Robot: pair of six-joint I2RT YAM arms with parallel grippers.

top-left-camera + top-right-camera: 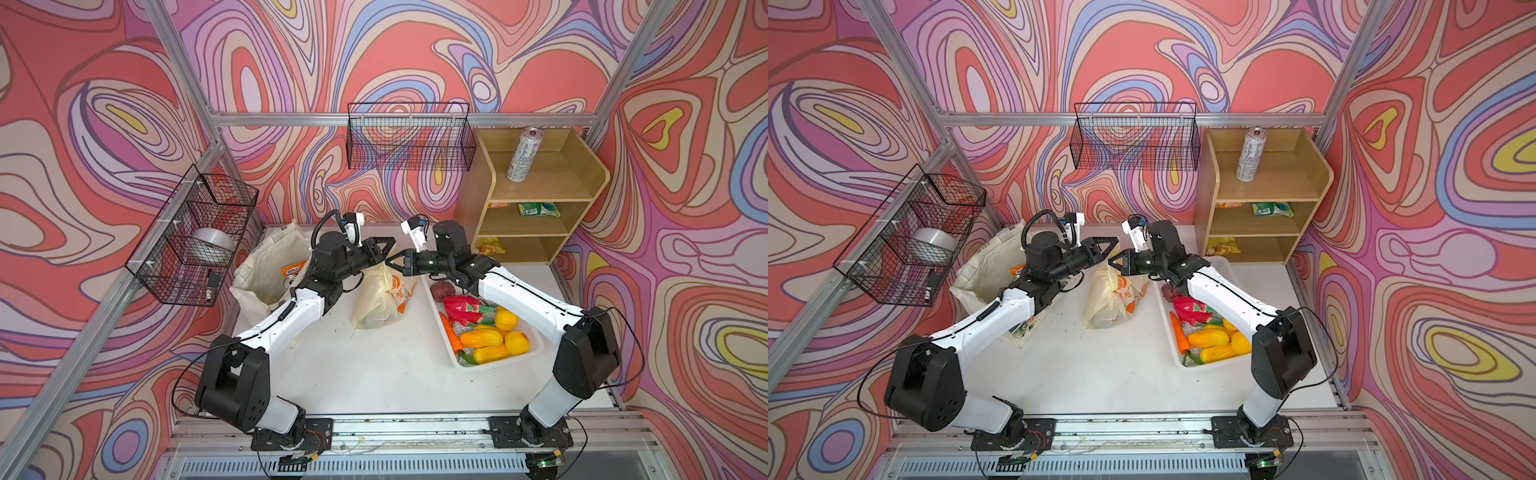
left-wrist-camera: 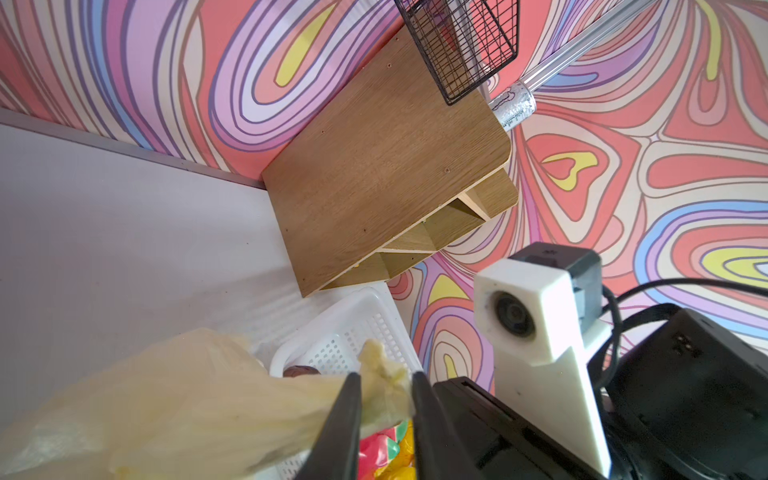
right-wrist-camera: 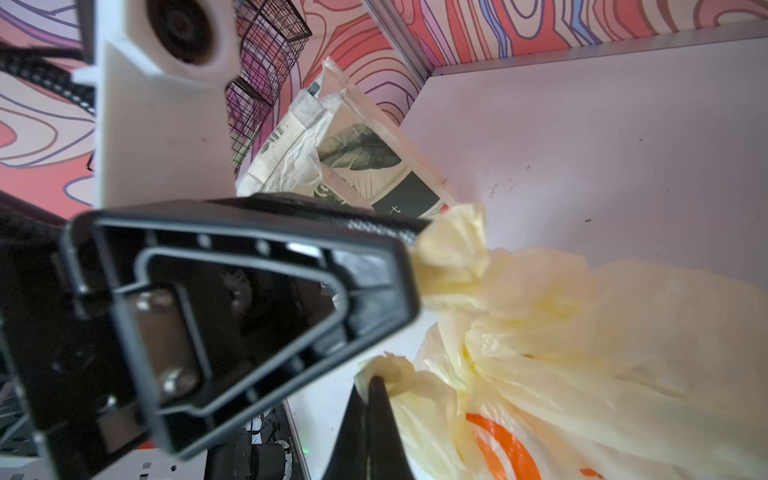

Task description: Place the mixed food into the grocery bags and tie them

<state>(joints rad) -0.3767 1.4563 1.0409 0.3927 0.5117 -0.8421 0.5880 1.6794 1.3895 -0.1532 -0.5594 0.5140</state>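
Centrally, in both top views, the left gripper (image 1: 390,245) and the right gripper (image 1: 389,261) met tip to tip above the thin pale-yellow plastic carrier bag with orange print (image 1: 376,303).

Left gripper (image 2: 384,376): the jaws stood partly apart. One twisted handle of the carrier bag (image 2: 187,395) lay in the gap between them. Whether the fingers (image 2: 349,415) pressed on the plastic could not be told.

Right gripper (image 3: 374,384): the jaws were together, pinched on the bunched end of the other handle of the carrier bag (image 3: 602,332).

Surroundings:
- The carrier bag rested on the white tabletop (image 1: 374,374), bulging, with its neck drawn up toward both grippers.
- The cream canvas tote with green leaf print (image 1: 262,266) stood open just beside the left arm, an orange snack packet (image 1: 291,270) inside it.
- The white plastic lattice basket (image 1: 498,366) lay under the right arm and held bright plastic toy fruits and vegetables (image 1: 482,337).
- The wooden three-tier shelf unit (image 1: 540,187) stood at the rear right corner. A tall silver drink can (image 1: 523,156) stood upright on its top tier, a green packet (image 1: 538,209) lay on the middle tier and a yellow packet (image 1: 490,246) on the bottom tier.
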